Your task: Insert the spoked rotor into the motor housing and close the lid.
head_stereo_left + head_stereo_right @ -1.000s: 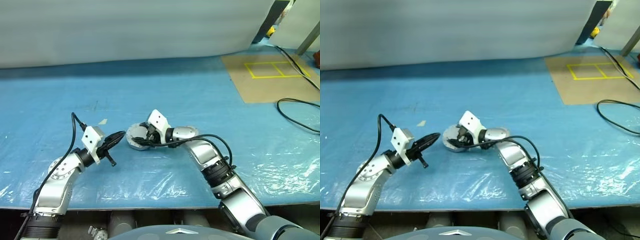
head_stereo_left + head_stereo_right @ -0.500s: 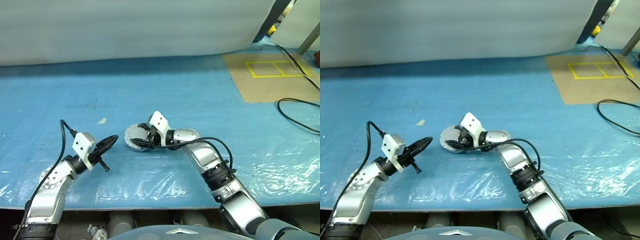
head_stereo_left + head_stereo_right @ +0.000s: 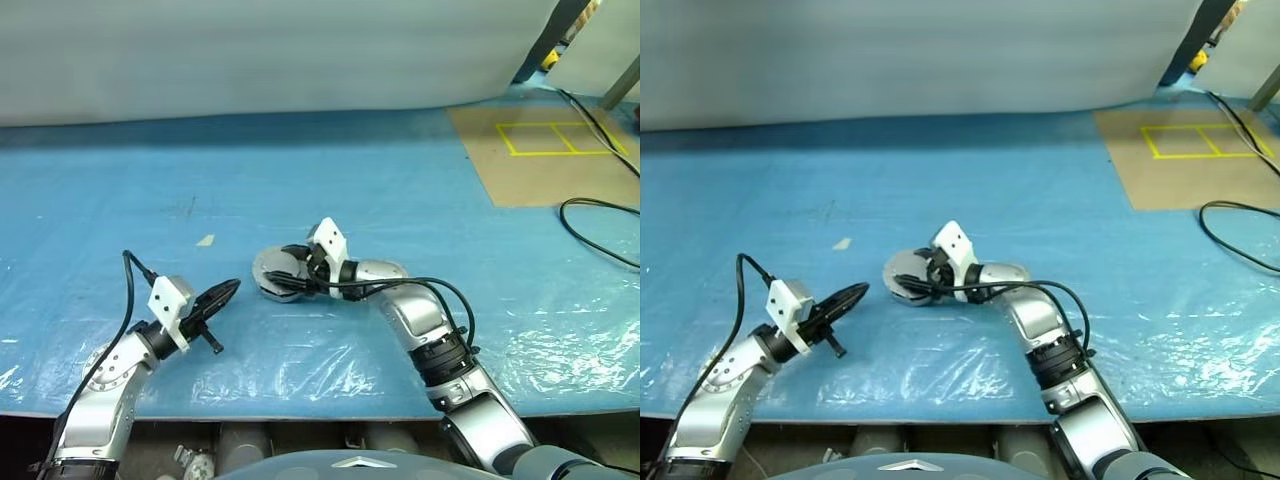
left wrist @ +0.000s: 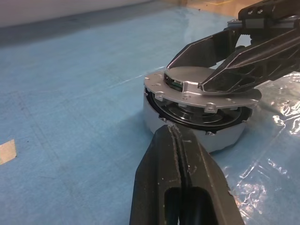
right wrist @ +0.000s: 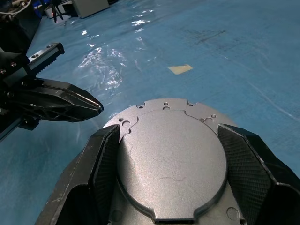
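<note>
Holding: the right gripper (image 5: 171, 154) grips the lid (image 4: 201, 86) across its raised round centre, one finger at each side.
Change: the left gripper (image 4: 174, 140), clenched empty, has drawn back slightly from the housing (image 4: 187, 124).
Meaning: probably only seating the lid remains.
Rotor: under the lid, dark rings visible in the gap; copper not discernible.
Materials: matte grey metal plate with small holes; crinkly blue plastic sheet (image 3: 400, 180) beneath.

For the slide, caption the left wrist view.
Right gripper holds the lid tilted over the motor housing; shut left gripper in front.
</note>
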`<state>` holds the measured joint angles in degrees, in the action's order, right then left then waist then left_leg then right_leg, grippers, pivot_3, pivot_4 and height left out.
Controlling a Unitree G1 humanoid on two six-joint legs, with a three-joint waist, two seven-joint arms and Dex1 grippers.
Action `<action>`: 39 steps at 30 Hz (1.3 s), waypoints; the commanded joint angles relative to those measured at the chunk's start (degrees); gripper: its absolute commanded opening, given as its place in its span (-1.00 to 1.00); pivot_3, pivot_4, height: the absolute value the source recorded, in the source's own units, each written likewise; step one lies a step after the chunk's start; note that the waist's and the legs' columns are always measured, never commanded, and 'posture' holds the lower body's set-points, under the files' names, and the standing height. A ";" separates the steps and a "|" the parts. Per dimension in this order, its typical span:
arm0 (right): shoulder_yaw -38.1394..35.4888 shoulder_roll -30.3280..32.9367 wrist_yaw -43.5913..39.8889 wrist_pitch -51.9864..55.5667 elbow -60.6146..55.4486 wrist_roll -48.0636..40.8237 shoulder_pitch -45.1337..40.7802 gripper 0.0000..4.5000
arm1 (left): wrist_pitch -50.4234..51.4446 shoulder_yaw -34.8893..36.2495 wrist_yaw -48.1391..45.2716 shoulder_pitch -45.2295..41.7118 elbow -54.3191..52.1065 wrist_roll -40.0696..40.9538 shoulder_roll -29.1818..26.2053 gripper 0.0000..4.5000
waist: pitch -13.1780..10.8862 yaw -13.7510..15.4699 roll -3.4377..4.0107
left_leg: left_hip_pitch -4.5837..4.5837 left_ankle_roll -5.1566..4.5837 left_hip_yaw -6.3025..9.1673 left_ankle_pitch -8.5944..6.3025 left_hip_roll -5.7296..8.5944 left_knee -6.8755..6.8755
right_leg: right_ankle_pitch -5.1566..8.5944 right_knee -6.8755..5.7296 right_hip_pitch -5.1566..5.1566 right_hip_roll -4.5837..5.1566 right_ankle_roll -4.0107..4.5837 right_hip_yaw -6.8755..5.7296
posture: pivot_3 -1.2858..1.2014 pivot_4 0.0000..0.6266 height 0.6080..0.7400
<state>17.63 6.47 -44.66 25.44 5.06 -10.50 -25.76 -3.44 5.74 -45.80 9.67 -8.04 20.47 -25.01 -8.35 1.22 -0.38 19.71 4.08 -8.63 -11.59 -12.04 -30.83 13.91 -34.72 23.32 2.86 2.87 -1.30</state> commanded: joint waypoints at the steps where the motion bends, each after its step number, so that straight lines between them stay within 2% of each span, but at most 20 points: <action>1: -1.71 0.42 0.64 -2.29 -3.96 -0.99 0.01 0.31 | -0.74 -0.94 -0.10 -0.65 -2.42 0.24 0.30 -1.00 | -0.05 0.04 0.00 | 0.00 0.00 0.00 0.00 -0.01 -0.05 | 0.00 -0.02 0.00 0.00 0.00 0.00 | 0.03 -0.52 1.00; 19: 4.42 0.56 8.76 -6.60 -0.36 8.35 0.62 0.31 | 0.00 -1.01 -0.09 0.68 -3.53 0.65 -0.22 -1.00 | -0.09 0.04 -0.01 | 0.01 0.00 0.01 0.01 -0.02 -0.27 | -0.01 -0.14 -0.09 0.00 0.00 0.02 | 0.03 -0.52 1.00; 28: 6.18 3.49 6.78 -9.75 2.55 11.27 0.37 0.31 | 1.40 -0.87 0.02 0.63 -4.66 0.80 -0.85 -1.00 | -0.09 0.08 -0.01 | -0.15 -0.01 0.01 0.00 -0.03 -0.41 | 0.10 -0.22 -0.37 0.01 0.23 0.03 | 0.03 -0.52 1.00; 39: 4.97 3.44 6.97 -12.54 8.53 11.80 -3.36 0.31 | 2.03 -1.40 -0.15 -0.35 -4.45 0.54 -1.07 -1.00 | -0.09 0.10 -0.01 | -0.20 -0.05 0.00 0.02 -0.03 -0.53 | 0.08 -0.41 -0.38 0.02 0.29 0.04 | 0.03 -0.52 1.00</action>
<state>22.95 9.25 -38.63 12.99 11.83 -0.46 -29.08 -1.27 4.21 -45.80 9.56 -10.45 20.50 -25.54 -8.44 1.33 -0.39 19.51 4.03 -8.63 -11.56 -12.08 -31.36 13.99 -35.15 22.94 2.88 3.17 -1.26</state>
